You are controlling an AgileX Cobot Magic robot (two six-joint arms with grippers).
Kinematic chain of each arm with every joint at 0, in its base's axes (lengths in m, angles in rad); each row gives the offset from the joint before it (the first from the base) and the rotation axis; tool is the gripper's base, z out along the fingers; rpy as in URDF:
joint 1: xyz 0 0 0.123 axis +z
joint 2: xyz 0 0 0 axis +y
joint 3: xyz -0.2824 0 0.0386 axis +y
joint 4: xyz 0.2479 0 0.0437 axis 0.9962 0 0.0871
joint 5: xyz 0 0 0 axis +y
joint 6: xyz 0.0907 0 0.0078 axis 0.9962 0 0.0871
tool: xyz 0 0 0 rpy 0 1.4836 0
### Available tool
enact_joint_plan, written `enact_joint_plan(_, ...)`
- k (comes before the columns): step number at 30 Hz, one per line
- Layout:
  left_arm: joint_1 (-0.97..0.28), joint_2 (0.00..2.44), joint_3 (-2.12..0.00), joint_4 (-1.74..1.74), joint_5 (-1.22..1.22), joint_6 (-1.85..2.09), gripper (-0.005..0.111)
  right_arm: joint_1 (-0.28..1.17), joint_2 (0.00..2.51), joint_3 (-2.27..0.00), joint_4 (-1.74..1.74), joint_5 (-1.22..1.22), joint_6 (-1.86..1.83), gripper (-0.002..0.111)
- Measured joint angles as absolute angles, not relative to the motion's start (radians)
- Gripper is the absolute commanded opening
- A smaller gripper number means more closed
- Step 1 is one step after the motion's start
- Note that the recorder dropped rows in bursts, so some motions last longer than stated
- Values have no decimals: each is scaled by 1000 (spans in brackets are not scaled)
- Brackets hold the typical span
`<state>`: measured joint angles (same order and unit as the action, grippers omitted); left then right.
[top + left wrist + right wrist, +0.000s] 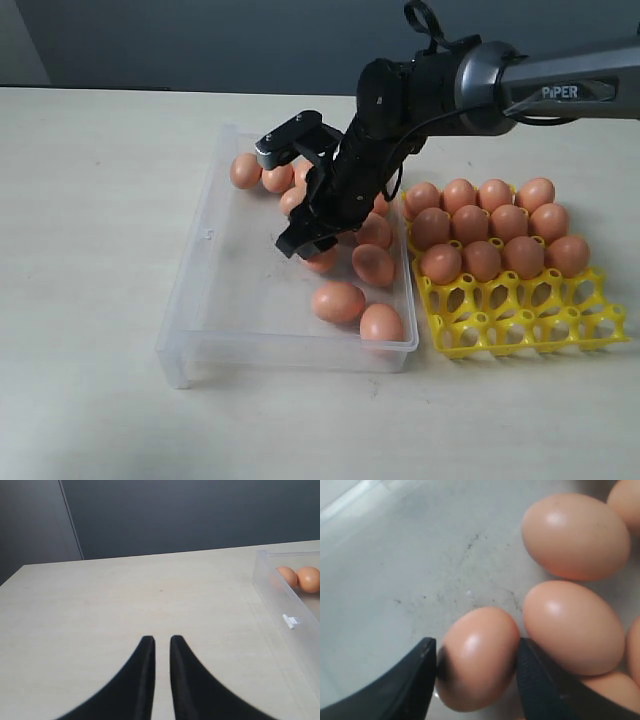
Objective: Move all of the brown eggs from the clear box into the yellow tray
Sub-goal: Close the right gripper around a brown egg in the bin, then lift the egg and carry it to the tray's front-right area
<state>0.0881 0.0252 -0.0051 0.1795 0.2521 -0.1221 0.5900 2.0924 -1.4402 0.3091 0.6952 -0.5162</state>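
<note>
My right gripper (316, 250) reaches down into the clear box (190, 300), closing on a brown egg (477, 655) with a black finger (415, 680) at each side. The egg rests on or just above the scuffed box floor. Close beside it lie two more brown eggs (572, 627) (575, 535). Several eggs (338, 301) remain loose in the box, along its right side and back. The yellow tray (530, 320) stands right of the box; its three back rows hold eggs (490, 225). My left gripper (162, 640) hovers over bare table, slightly open and holding nothing.
The dark right arm (520, 85) crosses above the tray's back edge into the box. The tray's front two rows of cups (520, 310) hold nothing. In the left wrist view the box wall (285, 605) and two eggs (308, 578) show at the side.
</note>
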Motion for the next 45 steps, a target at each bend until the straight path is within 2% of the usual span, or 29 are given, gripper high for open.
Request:
enact_joint_plan(11,88,25,-5,180,252,-122,12,590,2119,-1446,335,670,-499,48)
enact_joint_plan(12,88,25,-5,180,252,-122,12,590,2119,-1446,335,670,-497,45)
enact_joint_plan(14,88,25,-5,180,252,-122,12,590,2119,-1446,335,670,-496,29)
enact_joint_plan(15,88,25,-5,180,252,-122,12,590,2119,-1446,335,670,-493,20)
enact_joint_plan(16,88,25,-5,180,252,-122,12,590,2119,-1446,335,672,-485,4)
enact_joint_plan(18,88,25,-5,180,252,-122,12,590,2119,-1446,335,676,-454,0)
enact_joint_plan(31,88,25,-5,180,252,-122,12,590,2070,-1432,392,597,-344,0)
enact_joint_plan(36,88,25,-5,180,252,-122,12,591,1938,-1316,443,426,-336,0)
enact_joint_plan(39,88,25,-5,180,252,-122,12,591,1883,-1254,438,406,-351,0)
enact_joint_plan(42,88,25,-5,180,252,-122,12,591,1878,-1232,424,430,-412,8)
enact_joint_plan(45,88,25,-5,180,252,-122,12,591,1900,-1235,418,454,-485,31)
